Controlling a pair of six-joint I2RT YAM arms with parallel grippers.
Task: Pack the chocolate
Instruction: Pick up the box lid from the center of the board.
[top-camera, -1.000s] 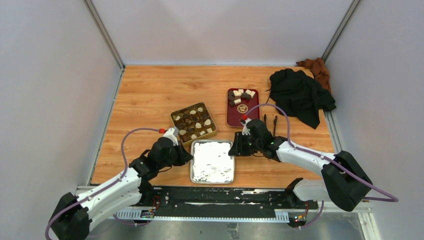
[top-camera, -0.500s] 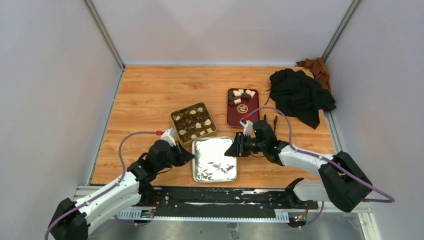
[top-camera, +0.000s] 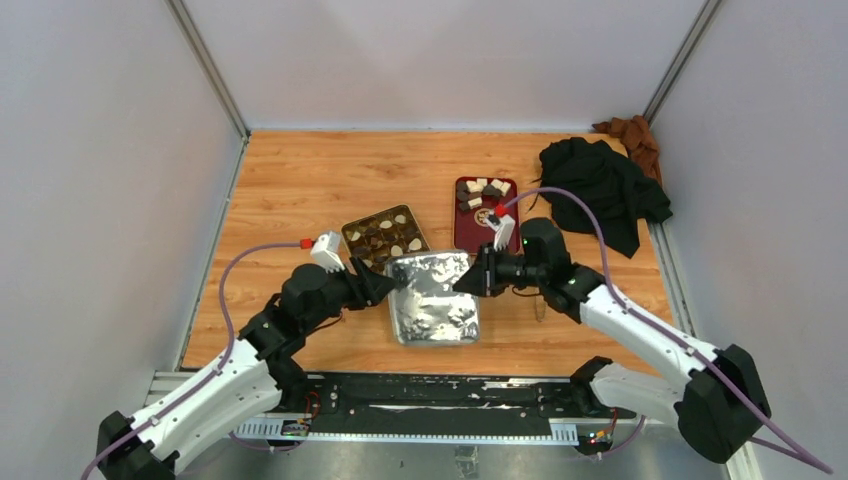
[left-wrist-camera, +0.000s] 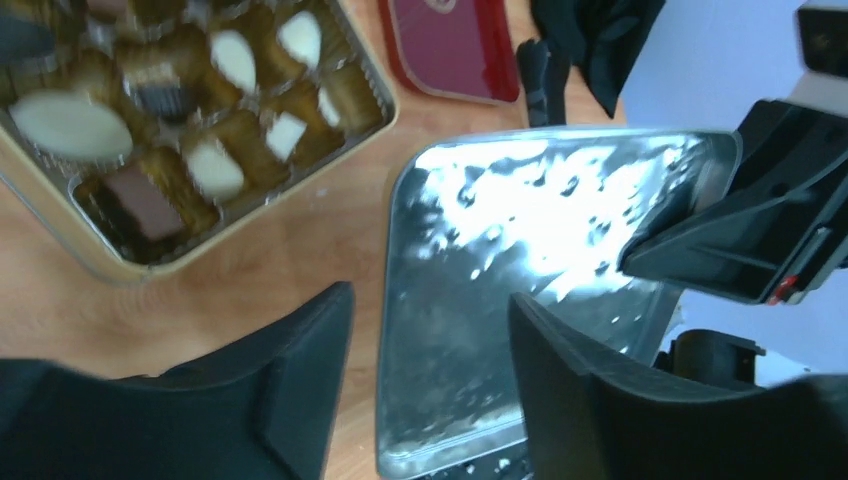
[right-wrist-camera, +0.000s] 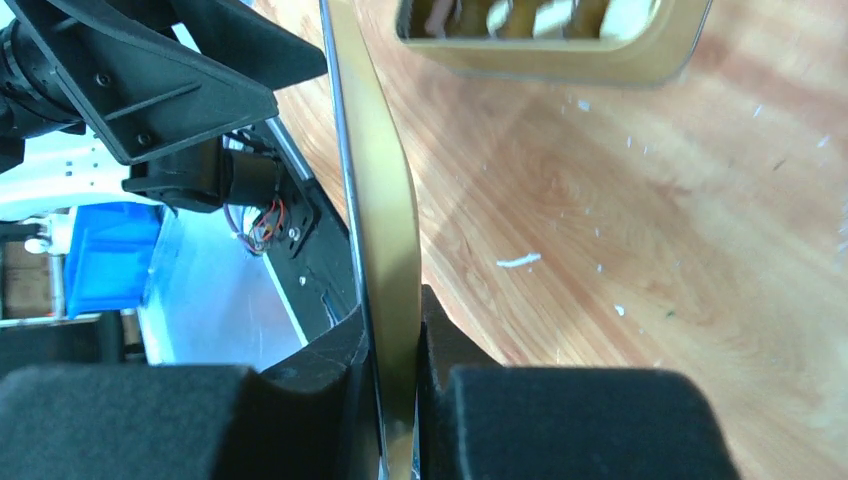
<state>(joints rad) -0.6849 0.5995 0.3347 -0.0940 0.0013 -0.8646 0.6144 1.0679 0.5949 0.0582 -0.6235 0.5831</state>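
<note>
Chocolate (top-camera: 385, 232) in cream and dark pieces fills the gold tin (top-camera: 412, 262); more chocolate (top-camera: 481, 190) lies on the red tray (top-camera: 468, 240). The tin's lid (top-camera: 432, 295), silver inside and gold outside, is tilted up just in front of the tin. My right gripper (top-camera: 468, 282) is shut on the lid's right rim; in the right wrist view its pads (right-wrist-camera: 440, 330) clamp the gold edge (right-wrist-camera: 375, 180). My left gripper (left-wrist-camera: 428, 300) stands open at the lid's (left-wrist-camera: 520, 230) left corner, touching nothing, with the tin's chocolate (left-wrist-camera: 70, 125) beyond it.
A black cloth (top-camera: 600, 190) and a brown cloth (top-camera: 630, 135) lie at the back right corner. Grey walls close off the left, back and right sides. The arms' black base rail (top-camera: 430, 395) runs along the near edge.
My left gripper has opened and come off the lid. My right gripper has closed on the lid, raised it, tilted it, and carried it back toward the tin.
</note>
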